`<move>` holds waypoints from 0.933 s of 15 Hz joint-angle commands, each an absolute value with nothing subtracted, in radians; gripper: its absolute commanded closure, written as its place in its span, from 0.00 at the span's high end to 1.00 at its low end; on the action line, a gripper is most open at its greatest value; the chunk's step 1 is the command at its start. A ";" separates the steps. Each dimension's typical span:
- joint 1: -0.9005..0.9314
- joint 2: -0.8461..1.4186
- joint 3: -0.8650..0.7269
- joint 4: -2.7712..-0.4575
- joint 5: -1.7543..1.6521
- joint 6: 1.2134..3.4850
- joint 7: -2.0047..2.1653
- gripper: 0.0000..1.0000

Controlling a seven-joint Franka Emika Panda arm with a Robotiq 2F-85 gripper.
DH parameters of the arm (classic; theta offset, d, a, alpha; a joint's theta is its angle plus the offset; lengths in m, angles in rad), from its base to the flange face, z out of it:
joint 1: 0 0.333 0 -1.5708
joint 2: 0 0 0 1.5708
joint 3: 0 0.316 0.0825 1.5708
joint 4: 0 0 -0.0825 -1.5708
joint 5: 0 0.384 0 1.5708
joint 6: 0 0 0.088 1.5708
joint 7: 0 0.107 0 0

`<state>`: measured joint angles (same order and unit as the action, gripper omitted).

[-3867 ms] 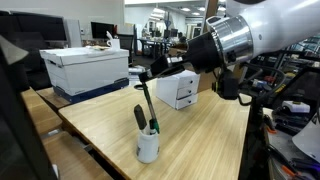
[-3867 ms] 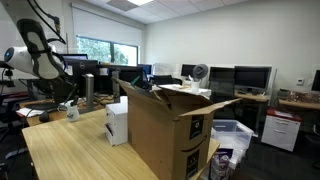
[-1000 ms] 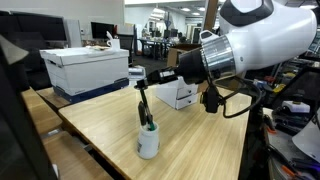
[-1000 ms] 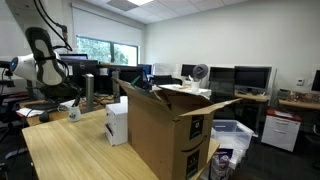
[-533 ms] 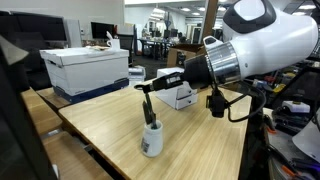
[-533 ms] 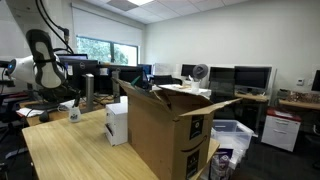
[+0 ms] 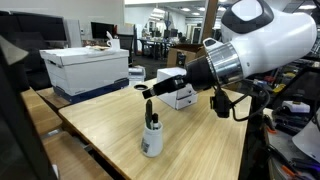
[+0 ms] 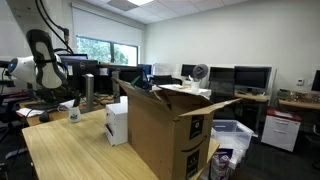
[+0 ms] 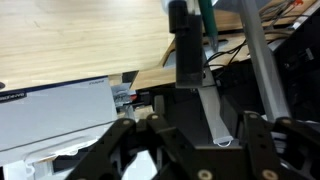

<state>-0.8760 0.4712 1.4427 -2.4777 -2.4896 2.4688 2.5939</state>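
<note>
A white cup [image 7: 151, 142] stands on the wooden table [image 7: 200, 135] with a black marker [image 7: 152, 119] and a green-tipped one upright in it. My gripper [image 7: 148, 92] hovers just above the black marker's top, jaws apart and empty. In the other exterior view the cup [image 8: 73, 114] is small at the far left, under the arm [image 8: 42, 60]. In the wrist view my gripper [image 9: 188, 128] is open. Its dark fingers [image 9: 122, 140] spread wide, and the black marker [image 9: 184, 42] stands beyond them beside a green one [image 9: 207, 22].
A small white drawer unit [image 7: 178, 92] sits behind the cup, close to the arm. A white and blue box [image 7: 88, 68] lies at the table's far corner. A large open cardboard box [image 8: 165, 130] stands in front. Desks and monitors fill the background.
The jaws have opened and let go of the green marker, which has dropped lower into the cup. The gripper stays just above it.
</note>
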 commanded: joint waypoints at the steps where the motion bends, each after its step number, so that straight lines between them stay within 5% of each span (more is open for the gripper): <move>1: -0.916 0.400 1.457 -2.479 -2.343 2.599 2.501 0.89; 4: -0.951 0.338 1.472 -2.497 -2.159 2.688 2.375 1.00; 14: -0.964 0.259 1.401 -2.611 -1.440 2.761 1.652 1.00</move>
<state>-0.9651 0.2557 1.4083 -2.5696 -1.6021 2.7910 1.8427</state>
